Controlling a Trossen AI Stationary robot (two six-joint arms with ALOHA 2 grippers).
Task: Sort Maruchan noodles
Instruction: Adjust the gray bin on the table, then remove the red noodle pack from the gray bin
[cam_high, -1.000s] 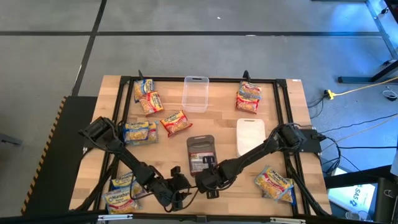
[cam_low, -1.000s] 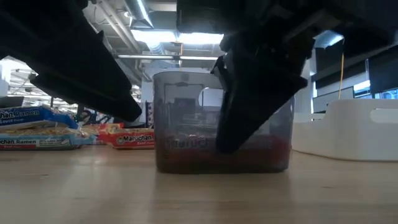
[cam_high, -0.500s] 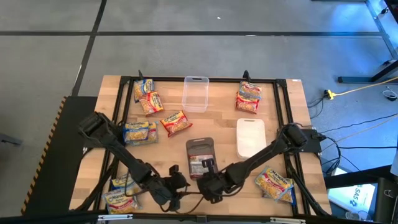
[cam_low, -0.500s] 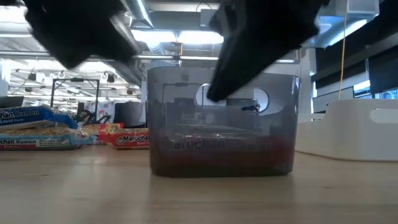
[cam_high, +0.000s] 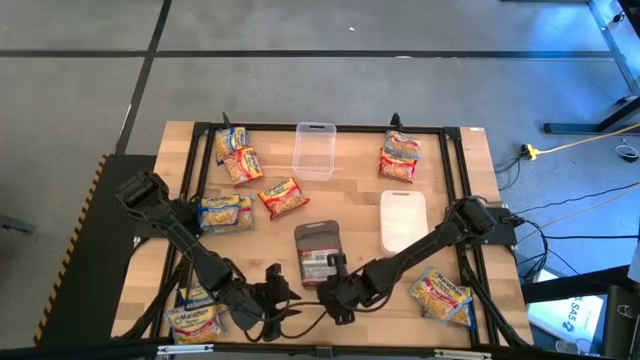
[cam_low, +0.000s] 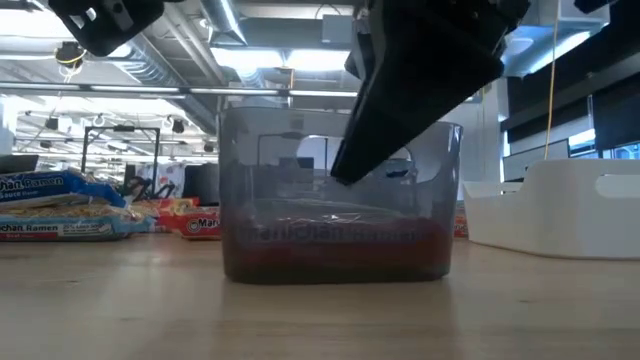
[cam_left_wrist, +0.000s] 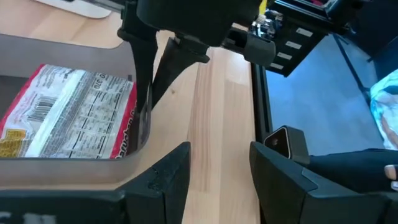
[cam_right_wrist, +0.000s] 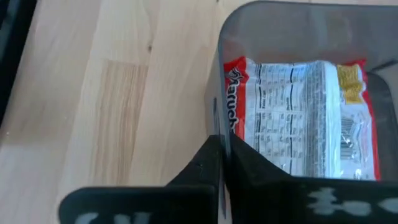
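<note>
A grey container (cam_high: 320, 245) stands near the table's front middle, with one red Maruchan noodle packet (cam_right_wrist: 298, 112) lying flat inside. My right gripper (cam_high: 337, 290) is shut on the container's near wall. To its left, my left gripper (cam_high: 277, 300) hangs open over bare wood, holding nothing (cam_left_wrist: 221, 180). More noodle packets lie loose on the table: a red one (cam_high: 283, 197), a blue pair (cam_high: 225, 213), and stacks at the far left (cam_high: 238, 155), far right (cam_high: 400, 157), near right (cam_high: 443, 295) and near left (cam_high: 195, 318). My right gripper pinches the grey container's near short wall (cam_right_wrist: 222, 124), close to its right corner. One finger is inside the container and one outside. The fingers (cam_low: 400, 130) slant down from the table's right. The container stays upright with its bottom on the table.
A clear container (cam_high: 314, 150) stands at the far middle and a white one (cam_high: 403, 220) right of the grey one. A black frame (cam_high: 455, 180) runs along the table's sides. Bare wood lies between my two grippers and along the near edge.
My left gripper has risen, still open. My right gripper has slid the grey container a little toward the near edge and the left, upright on the table, with the packet still inside.
</note>
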